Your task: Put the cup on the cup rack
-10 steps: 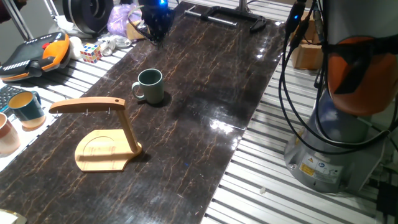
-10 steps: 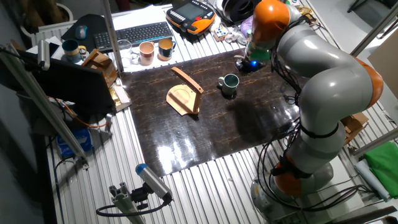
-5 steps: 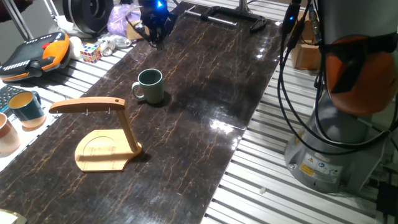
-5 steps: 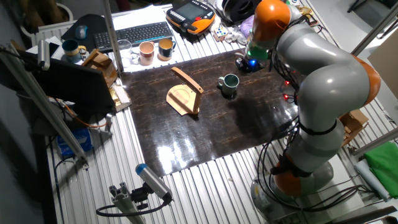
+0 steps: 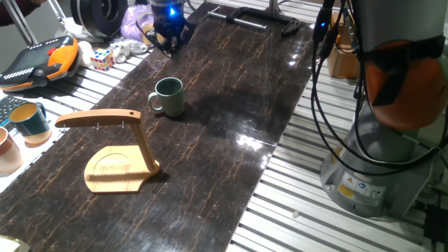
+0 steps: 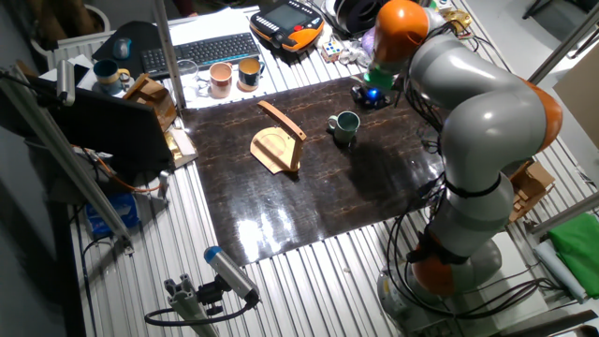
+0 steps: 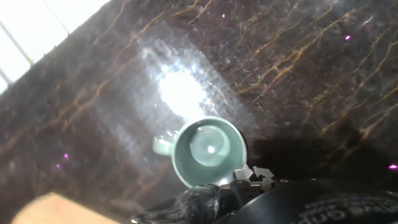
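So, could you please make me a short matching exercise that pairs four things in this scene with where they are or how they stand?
Things:
1. cup
2. cup rack
3. gripper
4. teal cup

Places or states:
A. above the far end of the dark mat, holding nothing
B. off the mat, on the slatted table by the left edge
C. upright on the mat, handle towards the rack
D. on the mat's near-left part, nothing hanging on its arm

Pairs: 1-C, 2-D, 3-A, 4-B
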Controlling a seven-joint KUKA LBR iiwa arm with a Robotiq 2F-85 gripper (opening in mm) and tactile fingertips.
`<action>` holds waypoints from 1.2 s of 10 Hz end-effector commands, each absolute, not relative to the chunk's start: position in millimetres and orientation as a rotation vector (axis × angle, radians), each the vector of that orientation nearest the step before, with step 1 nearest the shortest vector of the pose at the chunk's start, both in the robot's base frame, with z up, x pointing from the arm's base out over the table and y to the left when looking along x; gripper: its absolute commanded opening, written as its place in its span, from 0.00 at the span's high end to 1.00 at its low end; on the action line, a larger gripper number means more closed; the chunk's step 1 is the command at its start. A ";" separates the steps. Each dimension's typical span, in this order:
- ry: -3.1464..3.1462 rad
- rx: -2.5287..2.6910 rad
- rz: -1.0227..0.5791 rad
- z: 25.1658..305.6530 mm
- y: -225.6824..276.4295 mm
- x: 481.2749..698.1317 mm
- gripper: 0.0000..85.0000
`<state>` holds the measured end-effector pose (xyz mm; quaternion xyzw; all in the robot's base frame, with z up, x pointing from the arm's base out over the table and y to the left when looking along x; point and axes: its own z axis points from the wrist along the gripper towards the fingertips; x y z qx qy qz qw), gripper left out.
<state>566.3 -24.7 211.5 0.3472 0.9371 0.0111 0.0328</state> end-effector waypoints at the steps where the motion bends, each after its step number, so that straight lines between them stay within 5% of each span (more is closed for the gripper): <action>1: 2.255 2.054 -0.006 205.8 -23.6 570.2 0.99; 12: 1.983 2.373 -0.021 202.2 -26.0 573.2 0.99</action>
